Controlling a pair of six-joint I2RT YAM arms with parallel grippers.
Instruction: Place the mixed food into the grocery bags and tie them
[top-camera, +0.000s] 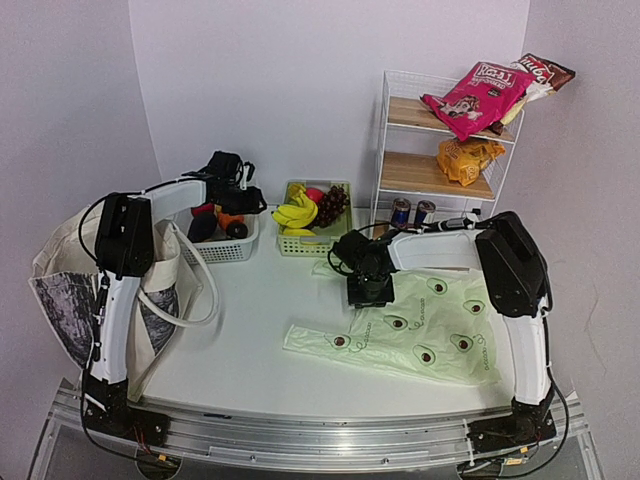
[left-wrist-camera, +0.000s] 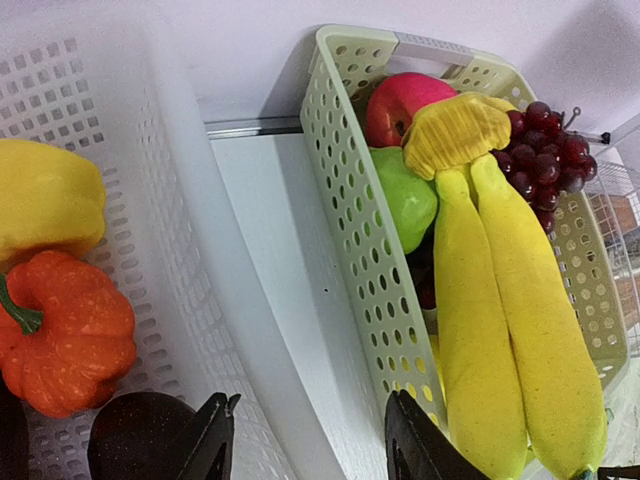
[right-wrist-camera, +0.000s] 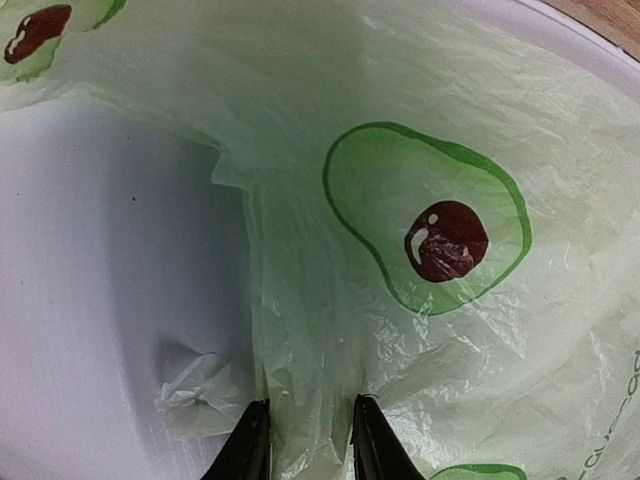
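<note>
Two bags are seen on the white bench (top-camera: 260, 320). The cream canvas tote (top-camera: 62, 285) stands at the left edge, its loop handles hanging toward the middle. The pale-green plastic bag (top-camera: 430, 335), printed with avocado halves, is spread flat at the near right.

A white wire shelf (top-camera: 410, 172) is set at the far right. A pink snack packet (top-camera: 478, 95) lies on its top board and an orange packet (top-camera: 468, 158) on the board below. Two small drink cans (top-camera: 401, 212) stand at its foot.

Two perforated baskets are placed side by side at the far middle. The white basket (left-wrist-camera: 110, 110), on the left, holds a yellow pepper (left-wrist-camera: 45, 195), an orange squash (left-wrist-camera: 65, 335) and a dark item. The green basket (left-wrist-camera: 350, 230), on the right, holds yellow bananas (left-wrist-camera: 500, 330), dark purple grapes (left-wrist-camera: 550, 150), a red apple (left-wrist-camera: 405, 100) and a green apple (left-wrist-camera: 408, 195).

The left jaws are part open and empty above the strip of bench between the baskets. The right jaws are set down at the far left edge of the plastic bag, parted by a narrow gap, with crumpled film lying between the tips.
</note>
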